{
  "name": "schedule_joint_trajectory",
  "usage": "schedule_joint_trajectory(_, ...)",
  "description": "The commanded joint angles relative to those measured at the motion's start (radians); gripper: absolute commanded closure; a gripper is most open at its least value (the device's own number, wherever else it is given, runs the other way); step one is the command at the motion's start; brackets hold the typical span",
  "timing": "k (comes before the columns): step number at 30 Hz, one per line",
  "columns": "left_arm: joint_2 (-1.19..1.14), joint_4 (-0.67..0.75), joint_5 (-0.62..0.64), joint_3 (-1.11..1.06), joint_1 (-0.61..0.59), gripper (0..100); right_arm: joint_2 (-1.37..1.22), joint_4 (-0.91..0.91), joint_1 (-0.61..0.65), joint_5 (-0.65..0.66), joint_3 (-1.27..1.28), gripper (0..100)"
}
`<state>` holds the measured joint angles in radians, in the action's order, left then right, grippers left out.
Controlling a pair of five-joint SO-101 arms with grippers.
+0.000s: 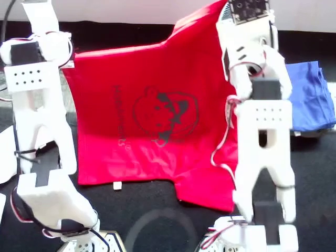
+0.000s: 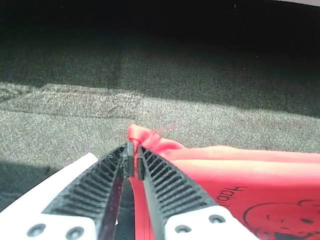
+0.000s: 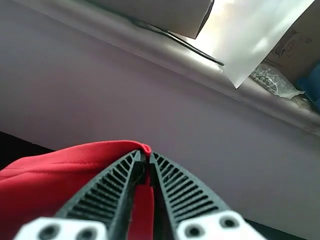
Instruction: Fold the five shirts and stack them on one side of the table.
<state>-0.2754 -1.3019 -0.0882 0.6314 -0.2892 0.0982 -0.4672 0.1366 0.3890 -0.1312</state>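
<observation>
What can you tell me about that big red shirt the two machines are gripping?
The red shirt looks like soft cotton, plain red with a dark cartoon face and lettering printed at its middle and a small white tag at its near hem. Most of it lies spread, slightly wrinkled, on the dark table. The left gripper pinches one far corner well above the table; the right gripper pinches the other far corner and holds it raised, so that side slopes upward.
</observation>
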Motion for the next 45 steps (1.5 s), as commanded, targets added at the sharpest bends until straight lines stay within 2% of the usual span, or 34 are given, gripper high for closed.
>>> schedule_joint_trajectory(1,-0.018,0.049,-0.003,0.021,0.013,99,-0.147,0.053,0.008,0.012,-0.128,99.3)
schedule_joint_trajectory(12,-0.248,0.183,-0.003,0.021,0.048,99,-0.535,0.05,0.018,0.008,-0.206,99.3)
schedule_joint_trajectory(17,-0.36,0.176,-0.003,0.021,0.064,99,-0.616,-0.022,0.021,0.006,-0.211,99.3)
schedule_joint_trajectory(21,-0.38,0.169,-0.003,0.021,0.065,99,-0.572,-0.128,0.015,0.006,-0.214,99.3)
schedule_joint_trajectory(29,-0.24,-0.041,-0.003,0.021,0.067,99,-0.323,-0.461,0.021,0.005,-0.203,99.3)
schedule_joint_trajectory(38,-0.127,-0.235,-0.003,0.019,0.068,99,-0.165,-0.812,0.021,0.005,-0.203,99.3)
schedule_joint_trajectory(45,-0.12,-0.381,-0.003,0.019,0.088,99,-0.111,-0.984,0.042,0.005,-0.203,99.3)
